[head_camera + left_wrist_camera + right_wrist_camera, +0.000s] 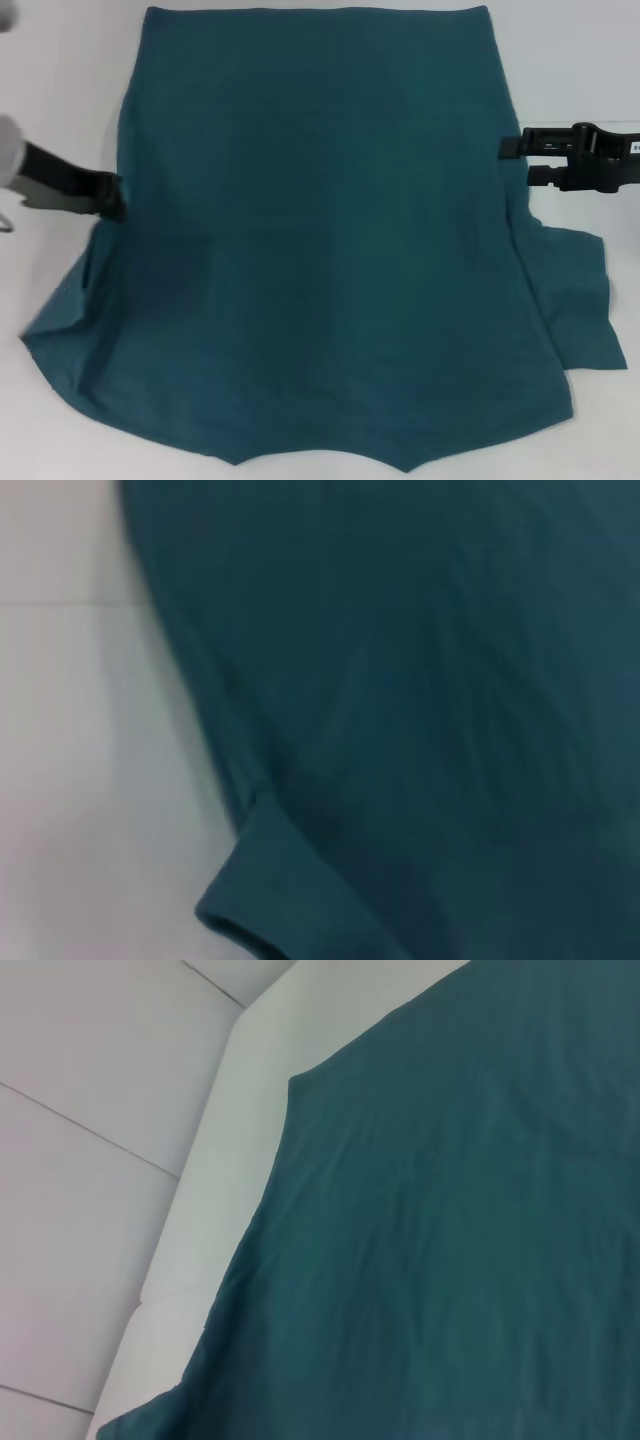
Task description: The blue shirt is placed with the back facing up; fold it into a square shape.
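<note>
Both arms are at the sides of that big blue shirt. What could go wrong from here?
The blue shirt lies flat and spread on the white table, so either tool may slip off the thin edge or pinch too few layers. The left tool and right tool sit at different heights along the sides, so the fold may come out crooked. The sleeve on the robot's right sticks out and could bunch up.

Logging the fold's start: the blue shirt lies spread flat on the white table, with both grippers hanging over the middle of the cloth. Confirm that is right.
Not quite. The blue shirt does lie spread flat on the white table, but the grippers are not over its middle. The head view shows the left gripper at the shirt's left edge and the right gripper at its right edge.
</note>
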Controlling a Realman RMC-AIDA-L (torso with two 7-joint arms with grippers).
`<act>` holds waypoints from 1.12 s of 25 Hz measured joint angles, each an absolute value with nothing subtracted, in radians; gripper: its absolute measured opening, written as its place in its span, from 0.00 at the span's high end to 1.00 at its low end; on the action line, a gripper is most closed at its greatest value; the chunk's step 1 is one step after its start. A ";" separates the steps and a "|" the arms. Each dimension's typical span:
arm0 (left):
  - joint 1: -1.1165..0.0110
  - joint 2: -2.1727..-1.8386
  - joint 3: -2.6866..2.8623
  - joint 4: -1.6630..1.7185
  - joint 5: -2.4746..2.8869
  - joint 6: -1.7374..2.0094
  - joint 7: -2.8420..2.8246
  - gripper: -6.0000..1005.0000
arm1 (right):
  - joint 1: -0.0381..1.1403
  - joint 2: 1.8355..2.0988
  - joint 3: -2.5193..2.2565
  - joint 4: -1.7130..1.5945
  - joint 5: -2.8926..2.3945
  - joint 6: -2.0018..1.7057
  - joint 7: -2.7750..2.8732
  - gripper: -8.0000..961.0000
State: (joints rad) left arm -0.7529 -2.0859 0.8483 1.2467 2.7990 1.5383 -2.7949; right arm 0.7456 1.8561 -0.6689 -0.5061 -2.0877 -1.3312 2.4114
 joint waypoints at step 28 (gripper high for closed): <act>-0.857 -2.143 0.877 1.034 2.657 1.335 -2.597 0.82 | 0.743 1.862 -0.670 -0.504 -2.088 -1.317 2.412 0.16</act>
State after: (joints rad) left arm -0.8570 -2.1426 0.8767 1.0335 2.6572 1.3347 -2.5972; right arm 0.7425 1.8623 -0.6700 -0.5044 -2.0877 -1.3169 2.4116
